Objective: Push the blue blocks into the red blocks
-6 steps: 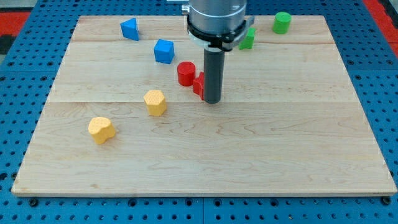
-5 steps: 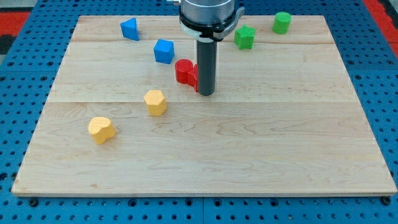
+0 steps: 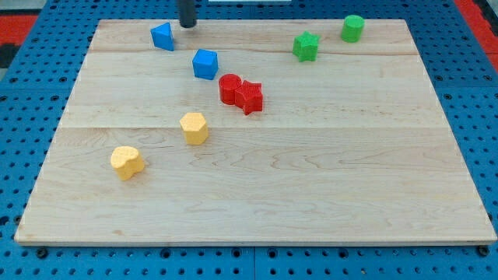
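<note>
My tip [image 3: 187,25] stands at the view's top edge of the board, just to the right of a blue wedge-shaped block [image 3: 163,36], apart from it. A blue cube [image 3: 205,64] lies lower and to the right, close to the upper left of a red cylinder [image 3: 229,89]. A red star block [image 3: 250,96] touches the cylinder's right side. Only the lowest part of the rod shows.
A yellow hexagonal block [image 3: 194,127] and a yellow rounded block [image 3: 127,162] lie at the lower left. A green star block [image 3: 306,47] and a green cylinder [image 3: 352,28] sit at the top right. The wooden board [image 3: 311,179] rests on a blue pegboard.
The rod has left the red star's right side and moved up and left to the board's top edge beside the blue wedge. The red star now touches the red cylinder.
</note>
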You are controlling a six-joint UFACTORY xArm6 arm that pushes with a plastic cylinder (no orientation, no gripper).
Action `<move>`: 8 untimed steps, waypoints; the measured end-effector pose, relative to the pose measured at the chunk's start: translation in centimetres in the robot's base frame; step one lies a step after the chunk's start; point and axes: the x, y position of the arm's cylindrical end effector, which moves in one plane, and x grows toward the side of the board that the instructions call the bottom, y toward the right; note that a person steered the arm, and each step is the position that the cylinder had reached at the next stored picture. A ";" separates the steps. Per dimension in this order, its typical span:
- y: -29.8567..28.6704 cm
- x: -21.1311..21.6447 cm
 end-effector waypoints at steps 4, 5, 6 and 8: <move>-12.5 3.5; -3.5 8.0; 1.6 9.9; 3.1 4.5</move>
